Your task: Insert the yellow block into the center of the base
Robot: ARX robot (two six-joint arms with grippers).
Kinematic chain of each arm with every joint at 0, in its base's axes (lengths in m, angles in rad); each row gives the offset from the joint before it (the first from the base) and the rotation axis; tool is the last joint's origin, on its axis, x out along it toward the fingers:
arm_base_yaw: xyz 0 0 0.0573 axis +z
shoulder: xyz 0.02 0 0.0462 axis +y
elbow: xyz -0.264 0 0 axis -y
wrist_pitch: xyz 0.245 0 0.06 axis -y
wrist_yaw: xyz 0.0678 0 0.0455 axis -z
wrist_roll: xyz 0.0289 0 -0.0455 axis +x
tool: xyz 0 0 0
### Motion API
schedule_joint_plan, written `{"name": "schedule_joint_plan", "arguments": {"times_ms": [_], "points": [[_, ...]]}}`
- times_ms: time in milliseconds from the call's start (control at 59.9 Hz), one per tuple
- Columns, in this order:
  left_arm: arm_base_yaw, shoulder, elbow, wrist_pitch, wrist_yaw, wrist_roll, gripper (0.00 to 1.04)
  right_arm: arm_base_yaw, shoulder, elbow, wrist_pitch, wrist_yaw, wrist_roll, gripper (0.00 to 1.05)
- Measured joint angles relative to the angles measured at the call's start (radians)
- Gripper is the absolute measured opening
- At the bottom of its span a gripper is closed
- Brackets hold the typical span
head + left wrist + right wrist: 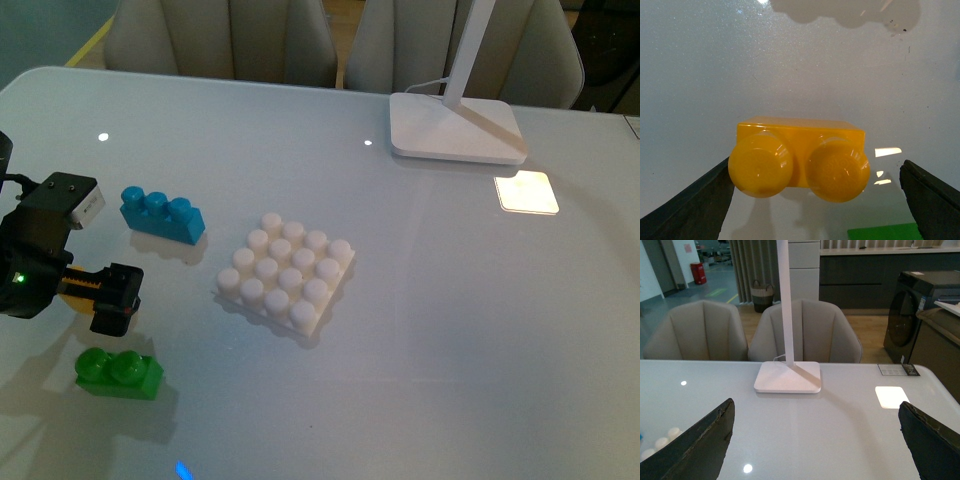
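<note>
The yellow block (800,150) sits near the bench's (450,330) left edge between the spread jaws of the left tool (118,298), unclamped, its long axis running jaw to jaw. The base (287,272) lies to its right, toward the bench middle, well apart. The right tool (816,407), also spread and empty, looks farther off

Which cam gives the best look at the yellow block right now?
Left wrist view: the yellow block sits mid-frame with both studs clear. The front view shows only a yellow sliver, possibly the block, at the left gripper. The right wrist view doesn't show it.
</note>
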State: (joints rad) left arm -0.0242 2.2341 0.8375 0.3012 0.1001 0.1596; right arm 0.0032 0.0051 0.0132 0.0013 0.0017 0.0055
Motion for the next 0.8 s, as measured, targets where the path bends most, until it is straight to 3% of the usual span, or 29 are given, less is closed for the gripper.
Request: {"name": "schedule_joint_plan", "arguments": {"times_ms": [801], "points": [[0.005,0.061,0.059,-0.002,-0.008,0.000,0.97,0.000,0.000,0.000,0.000,0.000,0.000,0.96]]}}
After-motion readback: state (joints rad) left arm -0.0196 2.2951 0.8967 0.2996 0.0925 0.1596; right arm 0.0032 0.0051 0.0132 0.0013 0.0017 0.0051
